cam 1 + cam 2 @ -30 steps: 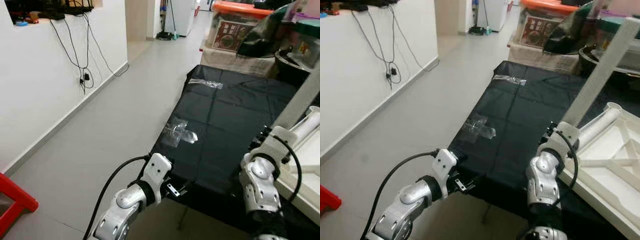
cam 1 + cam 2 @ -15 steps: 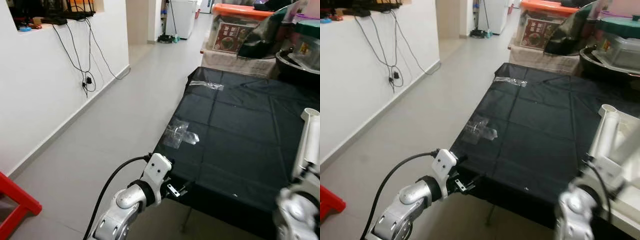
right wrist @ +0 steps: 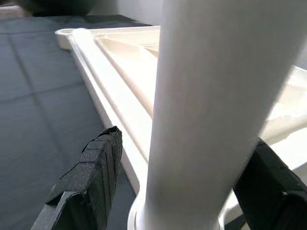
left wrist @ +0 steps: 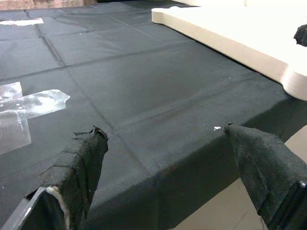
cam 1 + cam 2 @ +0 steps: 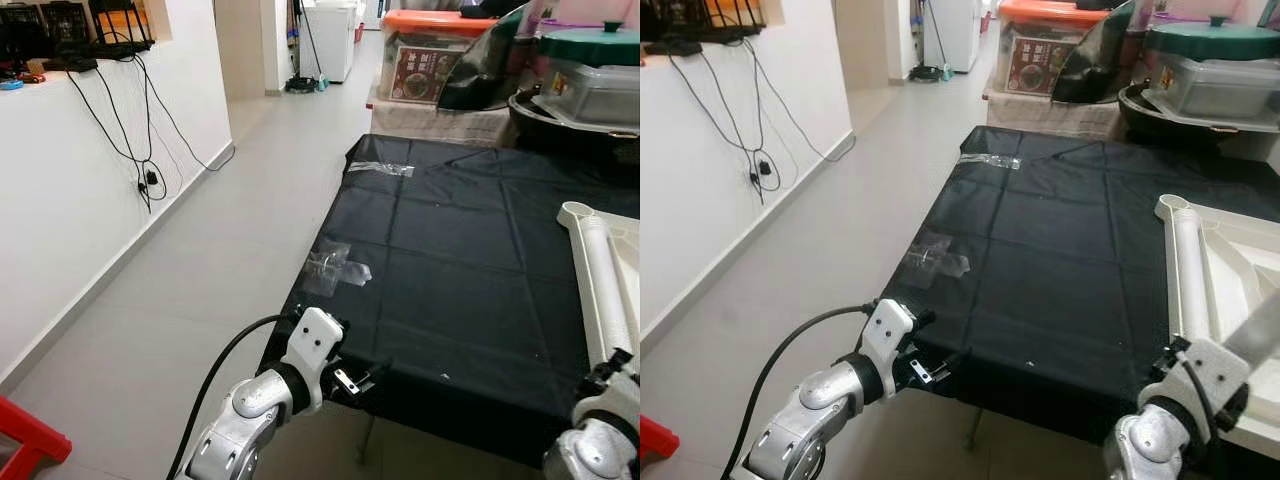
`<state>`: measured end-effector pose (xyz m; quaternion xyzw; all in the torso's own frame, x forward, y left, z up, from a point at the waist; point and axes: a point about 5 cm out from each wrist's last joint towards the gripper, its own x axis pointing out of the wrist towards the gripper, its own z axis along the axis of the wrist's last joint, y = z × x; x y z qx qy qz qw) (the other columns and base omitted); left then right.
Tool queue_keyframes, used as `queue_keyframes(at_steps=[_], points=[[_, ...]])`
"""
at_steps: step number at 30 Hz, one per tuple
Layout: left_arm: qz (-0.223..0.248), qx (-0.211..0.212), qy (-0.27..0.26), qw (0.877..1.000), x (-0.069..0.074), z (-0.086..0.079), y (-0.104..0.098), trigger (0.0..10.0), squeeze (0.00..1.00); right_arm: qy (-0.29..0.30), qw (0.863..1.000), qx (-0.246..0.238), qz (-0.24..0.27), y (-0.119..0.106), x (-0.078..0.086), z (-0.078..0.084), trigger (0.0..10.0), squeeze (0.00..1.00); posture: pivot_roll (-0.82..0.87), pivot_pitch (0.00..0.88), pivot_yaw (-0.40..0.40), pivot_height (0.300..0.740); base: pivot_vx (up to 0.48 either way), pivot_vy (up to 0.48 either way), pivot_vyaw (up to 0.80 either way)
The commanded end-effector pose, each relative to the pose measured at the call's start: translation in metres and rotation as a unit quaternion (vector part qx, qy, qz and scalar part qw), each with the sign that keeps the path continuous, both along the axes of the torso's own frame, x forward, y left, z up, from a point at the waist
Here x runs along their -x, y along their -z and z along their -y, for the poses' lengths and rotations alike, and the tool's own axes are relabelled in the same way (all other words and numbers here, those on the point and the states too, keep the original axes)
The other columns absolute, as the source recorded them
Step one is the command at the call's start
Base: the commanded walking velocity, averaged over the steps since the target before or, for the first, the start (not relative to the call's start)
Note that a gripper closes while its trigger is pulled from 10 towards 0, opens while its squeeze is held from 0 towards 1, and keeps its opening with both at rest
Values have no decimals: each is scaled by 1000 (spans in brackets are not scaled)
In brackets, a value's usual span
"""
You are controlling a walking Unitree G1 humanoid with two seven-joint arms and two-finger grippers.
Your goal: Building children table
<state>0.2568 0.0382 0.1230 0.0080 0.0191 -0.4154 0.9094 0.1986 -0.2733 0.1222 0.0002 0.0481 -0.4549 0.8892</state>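
Right wrist view, right fingers open around white table leg, left fingers spread empty at black tabletop edge

Item: children's table top, cream plastic, with loose table leg.
You see the top lying flat, ribbed underside up, at the right of the black-covered counter; the smooth cream cylindrical leg stands tilted over its near corner.

Matt black cloth cover, glossy clear tape patch, smooth cream plastic tabletop
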Motion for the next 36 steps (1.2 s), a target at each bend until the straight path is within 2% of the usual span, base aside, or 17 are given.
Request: queue_keyframes(at_steps=[1,6,8,11,12,13,14,15,16,18,20,21,22,26,31,33,36], points=[[-3,3,-1,1000,1,-3,-1,10000,0,-31,999,-22,-8,3,2,-10,10000,0,75,0,-25,740,0,0,0],[-4,3,-2,1000,1,-3,-2,10000,0,-47,998,-36,-22,5,11,-14,10000,0,75,0,-25,740,0,0,0],[-5,4,-2,1000,1,-3,-2,10000,0,-67,996,-47,-36,7,21,-22,10000,0,59,0,-13,740,0,0,0],[-6,4,-2,1000,1,-3,-2,10000,0,-82,994,-55,-43,10,25,-29,10000,0,59,0,-13,740,0,0,0],[-6,4,-2,1000,1,-3,-2,10000,0,-112,990,-61,-52,12,26,-38,10000,0,58,0,-14,740,0,0,0],[-6,4,-2,1000,1,-3,-2,10000,0,-112,990,-61,-52,12,26,-38,10000,0,58,0,-14,740,0,0,0],[-6,4,-2,1000,1,-3,-2,10000,0,-157,984,-69,-57,14,23,-49,10000,0,59,0,-19,740,0,0,0],[-6,4,-2,1000,1,-3,-2,10000,0,-157,984,-69,-57,14,23,-49,10000,0,59,0,-19,740,0,0,0],[-6,4,-2,1000,1,-2,-1,10000,0,-210,973,-79,-53,14,19,-61,10000,0,52,0,-19,740,0,0,0],[-6,4,-2,1000,1,-2,-1,10000,0,-210,973,-79,-53,14,19,-61,10000,0,52,0,-19,740,0,0,0],[-7,5,-3,1000,2,-2,-1,10000,0,-338,934,-109,-33,9,6,-90,10000,0,44,0,-16,740,0,0,0],[-7,5,-3,1000,2,-2,-1,10000,0,-382,918,-110,-13,3,-1,-98,10000,0,44,0,-16,740,0,0,0],[-7,4,-3,1000,2,-3,-1,10000,0,-400,910,-108,1,-2,-6,-102,10000,0,51,0,-19,740,0,0,0],[-8,4,-4,1000,1,-3,-1,10000,0,-396,913,-88,31,-11,-20,-99,10000,0,59,0,-16,740,0,0,0],[-11,4,-10,1000,1,-5,-1,10000,0,-353,933,-28,63,-20,-46,-85,10000,0,65,0,-13,740,0,0,0],[-11,3,-11,1000,1,-6,0,10000,0,-345,936,-13,66,-21,-54,-81,10000,0,67,0,-19,740,0,0,0],[-12,3,-11,1000,1,-6,0,10000,0,-344,937,-7,66,-21,-57,-80,10000,0,67,0,-19,740,0,0,0]])
